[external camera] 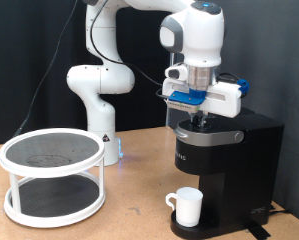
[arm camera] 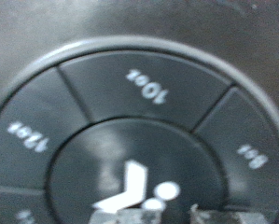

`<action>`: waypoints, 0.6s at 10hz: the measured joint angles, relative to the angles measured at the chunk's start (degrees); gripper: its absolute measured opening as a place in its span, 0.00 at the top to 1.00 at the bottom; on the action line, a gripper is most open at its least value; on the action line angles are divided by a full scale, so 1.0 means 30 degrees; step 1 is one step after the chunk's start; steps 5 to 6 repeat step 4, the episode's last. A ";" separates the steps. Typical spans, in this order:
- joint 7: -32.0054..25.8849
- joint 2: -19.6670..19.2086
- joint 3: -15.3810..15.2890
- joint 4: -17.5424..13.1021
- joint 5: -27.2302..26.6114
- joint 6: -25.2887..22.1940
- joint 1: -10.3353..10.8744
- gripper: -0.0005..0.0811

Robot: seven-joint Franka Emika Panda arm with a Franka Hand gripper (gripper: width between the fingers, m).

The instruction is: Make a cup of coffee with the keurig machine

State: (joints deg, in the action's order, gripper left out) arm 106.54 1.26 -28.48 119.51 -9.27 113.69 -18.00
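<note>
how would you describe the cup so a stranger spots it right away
Find the black keurig machine at the exterior view's right, with the gripper on its top. The cup stands at its base: small, white, handled, unlike the large two-tier rack at left.

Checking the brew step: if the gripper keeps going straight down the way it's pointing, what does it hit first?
The gripper would likely meet the keurig machine top, on its round button panel, probably near the centre, below the 10oz segment.

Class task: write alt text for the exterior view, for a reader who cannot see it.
The gripper presses down on top of the black keurig machine, with the white cup standing on its drip tray. A white two-tier round rack sits at the view's left.
</note>
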 joint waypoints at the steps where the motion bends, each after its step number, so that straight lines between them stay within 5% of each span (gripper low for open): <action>1: -0.0719 0.0269 0.0027 0.0329 -0.0668 0.0522 -0.0018 0.99; 6: -0.2828 0.1887 0.0381 0.1212 -0.2825 0.1045 -0.0030 0.99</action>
